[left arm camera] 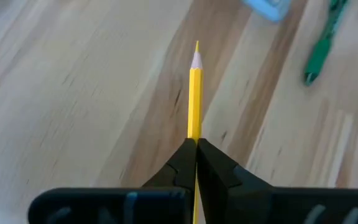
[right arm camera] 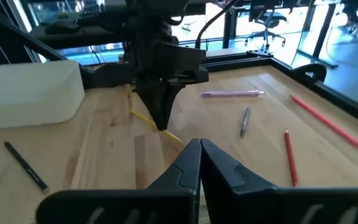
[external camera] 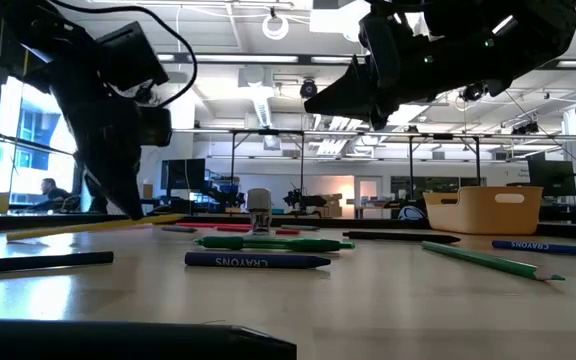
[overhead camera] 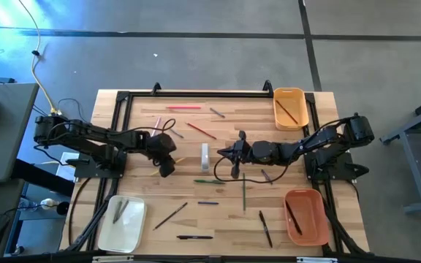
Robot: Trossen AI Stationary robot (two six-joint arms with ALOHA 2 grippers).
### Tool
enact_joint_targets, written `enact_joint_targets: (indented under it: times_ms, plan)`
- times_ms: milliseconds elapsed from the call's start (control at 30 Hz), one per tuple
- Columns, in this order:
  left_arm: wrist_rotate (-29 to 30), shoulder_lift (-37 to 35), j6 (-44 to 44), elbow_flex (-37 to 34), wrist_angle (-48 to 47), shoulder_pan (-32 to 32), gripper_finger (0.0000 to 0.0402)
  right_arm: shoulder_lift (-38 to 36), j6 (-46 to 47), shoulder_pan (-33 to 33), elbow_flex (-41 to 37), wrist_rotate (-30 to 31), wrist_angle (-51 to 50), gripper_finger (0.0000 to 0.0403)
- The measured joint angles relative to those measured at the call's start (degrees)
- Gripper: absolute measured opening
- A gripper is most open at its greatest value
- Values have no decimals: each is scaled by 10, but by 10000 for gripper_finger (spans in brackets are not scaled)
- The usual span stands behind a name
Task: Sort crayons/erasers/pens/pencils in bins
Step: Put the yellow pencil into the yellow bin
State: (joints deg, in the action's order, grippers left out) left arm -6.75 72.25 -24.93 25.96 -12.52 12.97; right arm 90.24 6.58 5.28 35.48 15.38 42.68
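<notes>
Pencil, yellow, sits pinched between the left gripper's closed fingers, its tip jutting past them toward 2 o'clock over the table. Right gripper hovers mid-table at 3 o'clock of it, fingers together, empty.

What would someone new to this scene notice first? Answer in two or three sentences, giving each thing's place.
The left end effector, left of the table's middle, is shut on a yellow pencil whose tip points out over the wood. The right end effector hangs shut and empty over the table's middle. Three bins sit at the edges: white near left, orange near right, yellow-orange far right.
</notes>
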Motion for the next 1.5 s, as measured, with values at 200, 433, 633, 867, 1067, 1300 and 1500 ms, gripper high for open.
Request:
enact_joint_targets:
  times_ms: [200, 433, 633, 867, 1067, 1300, 1500]
  plan:
    - [-14, 0, 24, 0, 23, 0, 1, 1, 67, 0, 0, -4, 1, 0]
    - [-13, 1, 41, 0, 25, -12, 1, 24, 104, 0, 0, -4, 12, 0]
    - [-5, 1, 41, 1, 44, -37, 0, 38, 128, 2, 0, -8, 13, 0]
    - [2, 1, 31, 1, 69, -71, 0, 38, 130, 22, 0, -9, 14, 0]
    - [24, 7, 25, 1, 91, -108, 0, 38, 129, 33, 0, -9, 14, 1]
    - [37, 74, 15, 1, 146, -141, 0, 38, 129, 35, 0, -9, 14, 1]
    - [37, 116, 13, 1, 174, -156, 0, 38, 129, 35, 0, -9, 11, 1]
